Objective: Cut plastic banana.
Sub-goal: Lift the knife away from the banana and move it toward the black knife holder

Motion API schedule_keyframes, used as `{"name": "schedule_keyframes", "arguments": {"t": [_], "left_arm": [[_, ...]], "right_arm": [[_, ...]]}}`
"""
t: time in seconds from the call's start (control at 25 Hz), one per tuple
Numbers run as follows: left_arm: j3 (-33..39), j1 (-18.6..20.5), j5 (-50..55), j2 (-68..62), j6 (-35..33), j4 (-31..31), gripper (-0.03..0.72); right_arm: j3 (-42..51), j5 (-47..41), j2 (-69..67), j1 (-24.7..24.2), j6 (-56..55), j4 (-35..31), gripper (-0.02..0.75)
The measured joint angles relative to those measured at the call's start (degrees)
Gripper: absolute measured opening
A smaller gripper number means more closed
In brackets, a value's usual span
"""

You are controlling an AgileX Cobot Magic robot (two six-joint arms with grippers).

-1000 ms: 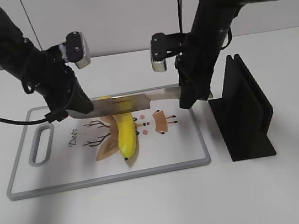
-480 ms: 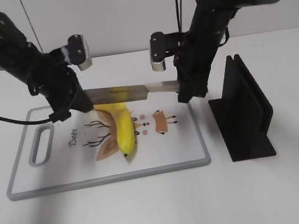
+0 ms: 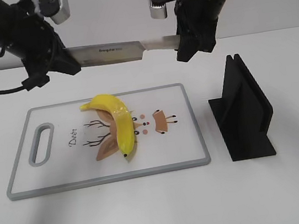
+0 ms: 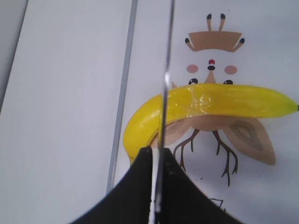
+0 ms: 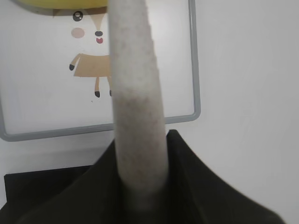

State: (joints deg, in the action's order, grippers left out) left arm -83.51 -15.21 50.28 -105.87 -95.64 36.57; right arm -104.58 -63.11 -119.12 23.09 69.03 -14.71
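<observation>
**Knife held level above the banana, lifting away after the cutting stroke**

Banana first: the glossy bright-yellow curved plastic banana (image 3: 116,123) lies on the white, grey-rimmed cutting board with a deer drawing (image 3: 189,140), its thick end toward the far edge and its dark tip pointing at the near edge. It shows a crinkled, tape-like band near its middle in the left wrist view (image 4: 198,105), and looks whole.

Above it, well clear, a long steel-bladed kitchen knife (image 3: 113,52) hangs horizontally, carried at both ends. The left tool (image 3: 59,62) is clenched on the blade's tip end; the left wrist view looks straight down the blade's thin edge, which crosses the banana near its thick end. The right tool (image 3: 187,42) grips the pale handle (image 5: 135,107), which fills the right wrist view.

To cut well, I judge that both arms had to lower together so the blade stayed level and did not twist in either grip. The edge may have been better shifted toward the taped middle, if that is the joint. Nothing holds the banana, so a slanted push could have rolled it; the press had to be straight down.

A black slotted knife stand (image 3: 244,110) sits on the white worktop (image 3: 152,212) just right of the board.
</observation>
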Motion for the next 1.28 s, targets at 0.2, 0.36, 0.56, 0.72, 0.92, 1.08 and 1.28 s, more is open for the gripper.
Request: {"name": "schedule_keyframes", "arguments": {"t": [0.2, 0.36, 0.56, 0.72, 0.92, 1.08, 1.28], "left_arm": [[0.0, 0.0, 2.9, 1.3, 0.1, 0.0, 0.029], [0.0, 0.0, 4.2, 1.3, 0.3, 0.2, 0.263], [0.1, 0.0, 3.3, 2.5, 0.3, 1.8, 0.572], [0.1, 0.2, 0.4, 4.7, 1.0, 3.2, 0.606], [0.1, 0.6, -3.4, 8.3, 11.5, 2.1, 0.607], [0.1, 0.6, -3.9, 11.9, 28.4, -4.8, 0.596], [0.1, 0.6, -0.8, 15.9, 57.5, -17.5, 0.593]], "right_arm": [[0.0, -0.6, 0.9, 0.0, 1.5, 0.2, 0.189], [0.0, -0.9, 1.1, 0.0, 1.5, 0.2, 0.182], [0.0, -1.0, 1.1, -0.1, 1.2, 0.6, 0.171], [0.0, -0.9, 1.2, -0.2, 0.3, 1.5, 0.169], [0.0, -1.1, 3.2, -0.2, -2.1, 2.1, 0.169], [0.0, -3.9, 5.9, -0.2, -7.1, 2.0, 0.169], [0.0, -6.6, 8.8, -0.2, -17.4, 2.2, 0.169]]}}
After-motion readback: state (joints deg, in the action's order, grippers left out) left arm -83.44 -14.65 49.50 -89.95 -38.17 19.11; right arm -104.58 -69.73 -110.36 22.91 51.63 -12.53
